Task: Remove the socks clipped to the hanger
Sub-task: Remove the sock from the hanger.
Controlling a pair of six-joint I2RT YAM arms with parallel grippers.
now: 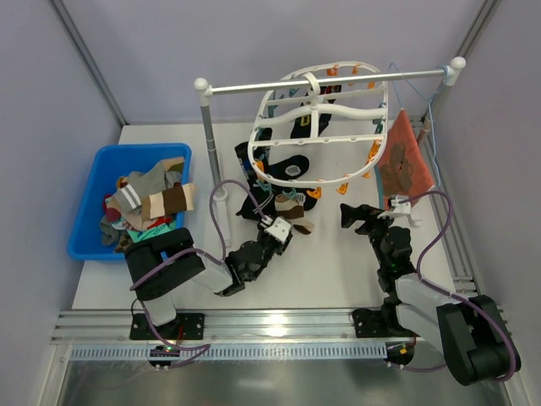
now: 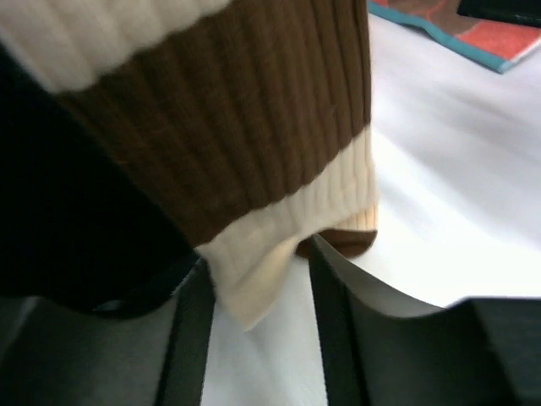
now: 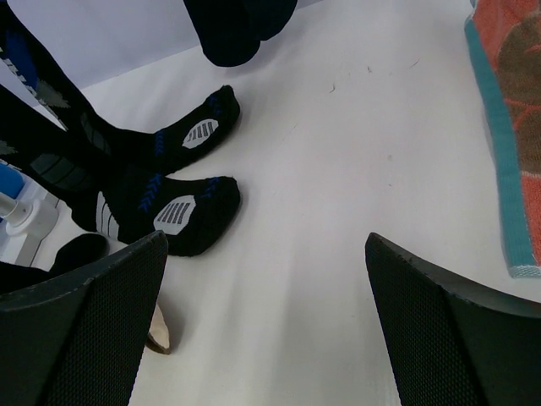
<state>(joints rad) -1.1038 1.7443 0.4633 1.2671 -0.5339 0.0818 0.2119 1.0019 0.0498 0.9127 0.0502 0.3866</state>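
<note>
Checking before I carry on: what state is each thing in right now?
left gripper: part open, around the sock's cuff.
brown and cream sock: cuff in the left gripper, not clamped.
right gripper: open, empty.
hanger: hung on the rail.
black socks: clipped to the hanger.
blue bin: holds a pile of socks.

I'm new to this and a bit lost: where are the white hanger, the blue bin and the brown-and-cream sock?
white hanger (image 1: pixel 314 118), top view, central bar.
blue bin (image 1: pixel 106 169), top view, bare far-left corner.
brown-and-cream sock (image 2: pixel 237 127), left wrist view, brown ribbed band.
</note>
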